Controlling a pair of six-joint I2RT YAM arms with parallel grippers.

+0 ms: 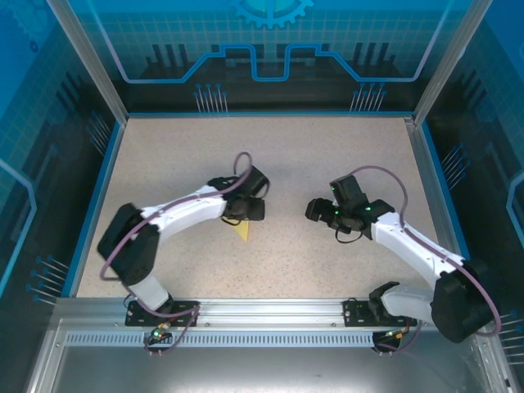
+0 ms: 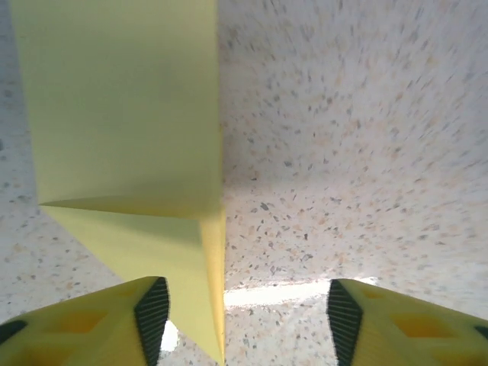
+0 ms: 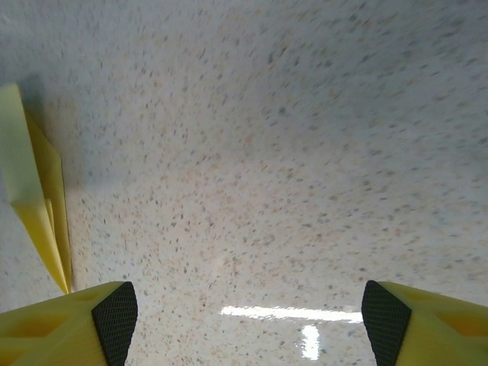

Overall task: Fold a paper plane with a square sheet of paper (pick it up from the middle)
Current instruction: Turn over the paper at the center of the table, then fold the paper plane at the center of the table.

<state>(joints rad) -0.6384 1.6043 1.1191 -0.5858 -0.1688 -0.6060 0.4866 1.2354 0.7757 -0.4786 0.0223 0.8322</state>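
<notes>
- Paper plane (image 2: 130, 114): pale yellow, folded in layers with a sharp crease and a narrow pointed tip. It lies on the speckled table (image 2: 351, 152), left of centre in the top view.
- Left gripper (image 2: 248, 313): jaws well apart, gripping nothing; the tip lies beside the finger at lower left.
- Right gripper (image 3: 248, 313): jaws wide, nothing between them.
</notes>
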